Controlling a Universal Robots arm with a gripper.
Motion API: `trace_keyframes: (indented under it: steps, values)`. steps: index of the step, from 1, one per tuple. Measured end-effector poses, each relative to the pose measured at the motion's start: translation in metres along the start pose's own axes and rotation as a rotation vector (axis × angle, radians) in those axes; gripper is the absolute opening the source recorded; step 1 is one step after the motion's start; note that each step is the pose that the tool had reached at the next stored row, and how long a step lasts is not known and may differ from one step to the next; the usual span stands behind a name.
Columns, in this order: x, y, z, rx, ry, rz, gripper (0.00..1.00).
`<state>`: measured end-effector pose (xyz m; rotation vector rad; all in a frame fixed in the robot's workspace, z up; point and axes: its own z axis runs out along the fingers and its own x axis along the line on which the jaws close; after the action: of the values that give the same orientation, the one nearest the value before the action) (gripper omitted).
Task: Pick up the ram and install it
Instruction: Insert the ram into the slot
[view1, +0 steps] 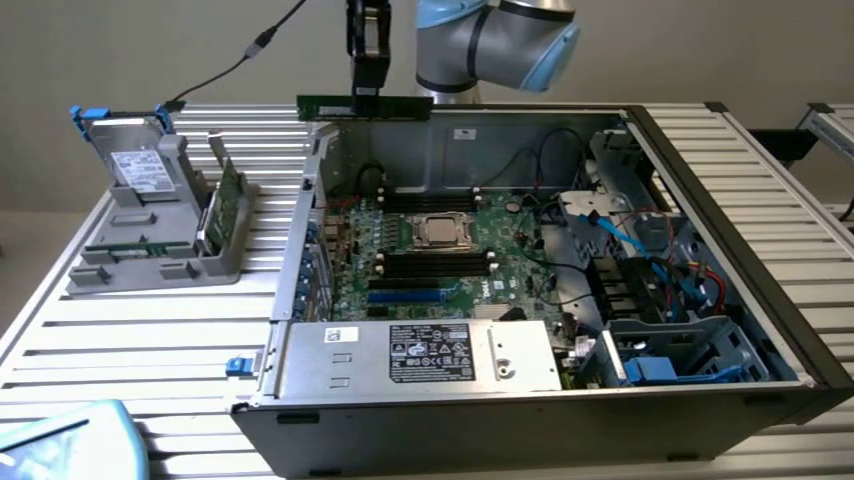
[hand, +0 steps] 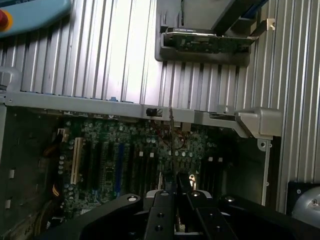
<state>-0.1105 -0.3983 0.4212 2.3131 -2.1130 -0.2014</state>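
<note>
Computer case (view1: 747, 230) stands open on top, so the motherboard (view1: 514, 215) can be reached from above. The memory slots (view1: 430, 201) beside the processor socket (view1: 441, 232) lie uncovered.

The gripper (view1: 367, 88), clamped on the ram (view1: 363, 107), hangs above the case's far wall.

Obstacles:
- Black cables (view1: 554, 150) loop over the board toward the exterior view's right.
- The power supply (view1: 420, 352) bounds the near side.
- The drive cage (view1: 667, 350) crowds the near right corner.
</note>
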Motion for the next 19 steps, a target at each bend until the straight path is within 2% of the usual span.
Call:
trace_keyframes:
  steps: [4, 5, 6, 8, 19]
  values:
    - [0.000, -0.0001, 0.0000, 0.0462, 0.0030, 0.009, 0.14]
    - [0.000, -0.0002, -0.0001, 0.0546, 0.0037, 0.012, 0.14]
    - [0.000, -0.0007, -0.0001, 0.0588, 0.0037, 0.014, 0.14]
    - [0.000, -0.0039, -0.0003, 0.0613, 0.0037, 0.015, 0.14]
    - [0.003, -0.0374, -0.0062, 0.0617, 0.0039, 0.015, 0.14]
